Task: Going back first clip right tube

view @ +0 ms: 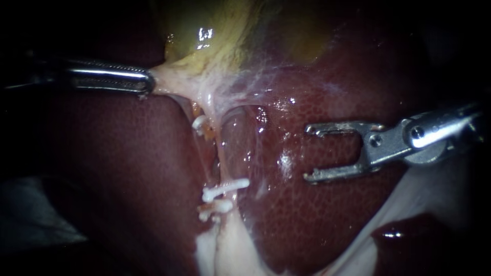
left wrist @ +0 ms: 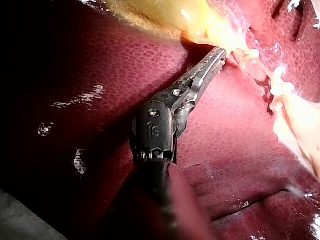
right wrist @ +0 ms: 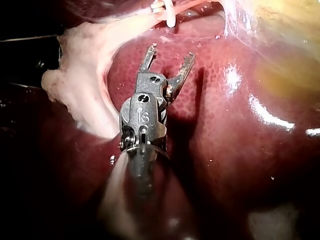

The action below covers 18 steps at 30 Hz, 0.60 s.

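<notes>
The left instrument [view: 147,84] is clamping tissue [view: 171,83] under the gallbladder [view: 204,30]. The right instrument [view: 307,153], jaws apart, is hovering over the liver [view: 317,225], clear of the clip [view: 225,188] on a tube [view: 220,163]. Only the endoscope is showing both instruments.

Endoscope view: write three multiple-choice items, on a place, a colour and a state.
1. The right instrument holds its jaws: A around a clip; B over the liver, apart from the clips; C out of view.
2. The clips are: A white; B blue; C black.
3. The left instrument has its jaws: A open and empty; B hidden; C shut on pale tissue.
Key: B, liver shows between the open jaws; A, they show white; C, the tissue is drawn taut to its tip.
</notes>
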{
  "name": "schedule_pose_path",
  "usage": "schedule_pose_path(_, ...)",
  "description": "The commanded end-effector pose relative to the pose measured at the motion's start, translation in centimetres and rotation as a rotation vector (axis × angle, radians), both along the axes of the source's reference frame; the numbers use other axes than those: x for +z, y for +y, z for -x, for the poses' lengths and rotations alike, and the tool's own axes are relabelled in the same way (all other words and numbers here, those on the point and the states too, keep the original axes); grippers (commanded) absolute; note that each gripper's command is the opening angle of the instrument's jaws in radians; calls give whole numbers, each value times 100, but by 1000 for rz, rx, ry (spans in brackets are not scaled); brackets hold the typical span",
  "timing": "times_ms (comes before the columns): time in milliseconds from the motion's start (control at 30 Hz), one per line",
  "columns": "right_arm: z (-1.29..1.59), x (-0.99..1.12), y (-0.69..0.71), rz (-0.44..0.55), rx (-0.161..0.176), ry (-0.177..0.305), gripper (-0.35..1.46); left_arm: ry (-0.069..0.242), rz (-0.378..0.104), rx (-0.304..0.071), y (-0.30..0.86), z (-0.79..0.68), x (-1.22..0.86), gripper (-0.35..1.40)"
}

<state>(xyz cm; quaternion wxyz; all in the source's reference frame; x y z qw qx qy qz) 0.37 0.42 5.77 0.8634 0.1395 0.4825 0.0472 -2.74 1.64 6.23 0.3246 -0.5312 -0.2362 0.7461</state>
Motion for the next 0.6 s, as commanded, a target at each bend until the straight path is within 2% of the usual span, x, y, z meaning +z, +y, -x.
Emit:
schedule_pose_path(33, 0, 0, 0, 1, 4, -4, 50, 2, 3, -1, -1, 3, 3, -35)
schedule_pose_path(167, 3, 0, 0, 11, 3, -6, 50, 5, 11, -9, -3, 13, 17, -35)
schedule_pose_path(367, 5, -1, -1, 11, 3, -5, 50, 21, 12, 11, -4, 28, 41, -35)
schedule_pose_path(600, 8, -2, -2, 11, 1, -5, 50, 31, 15, 25, -3, 34, 62, -35)
